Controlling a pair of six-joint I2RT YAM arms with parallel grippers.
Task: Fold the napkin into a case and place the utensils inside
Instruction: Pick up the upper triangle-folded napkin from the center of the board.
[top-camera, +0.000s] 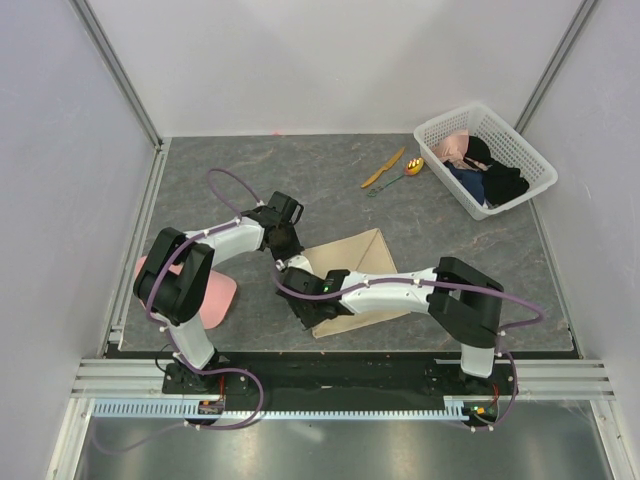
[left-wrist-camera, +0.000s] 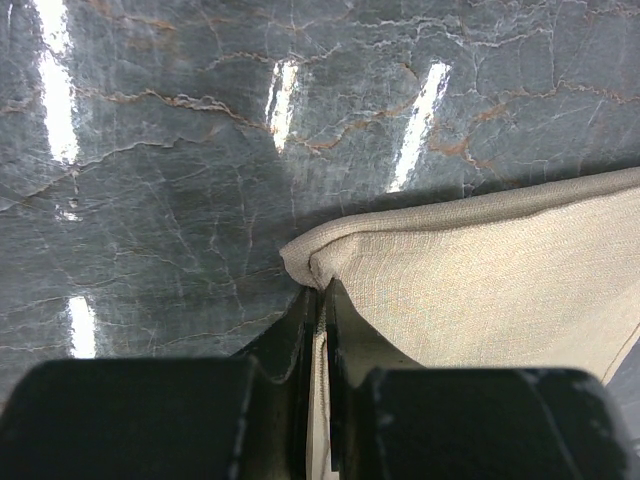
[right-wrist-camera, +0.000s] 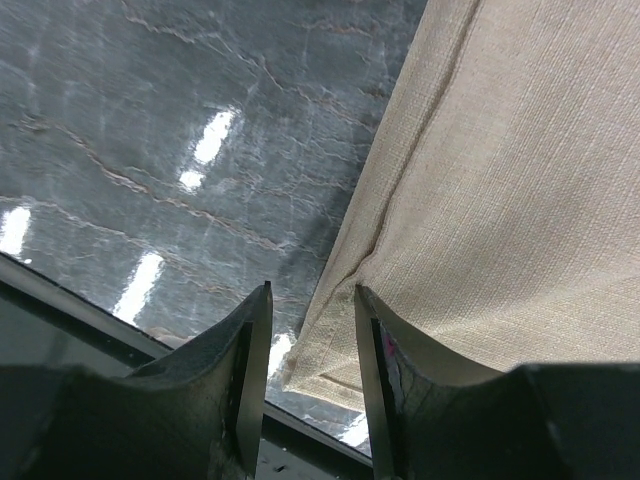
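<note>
The beige napkin (top-camera: 362, 268) lies folded on the dark table, between the two arms. My left gripper (top-camera: 284, 247) is shut on the napkin's left folded corner; in the left wrist view the cloth (left-wrist-camera: 480, 280) runs pinched between the closed fingers of the left gripper (left-wrist-camera: 322, 300). My right gripper (top-camera: 300, 302) stands open at the napkin's near left corner. In the right wrist view that gripper (right-wrist-camera: 310, 315) straddles the napkin's (right-wrist-camera: 500, 170) hemmed edge without gripping it. The orange knife (top-camera: 383, 168) and the green-handled spoon (top-camera: 402, 174) lie close together, far behind the napkin.
A white basket (top-camera: 524, 152) holding dark and pink clothes stands at the back right. A pink cap (top-camera: 214, 296) lies under the left arm near the table's front left. The table's front edge (right-wrist-camera: 90, 312) runs close to the right gripper.
</note>
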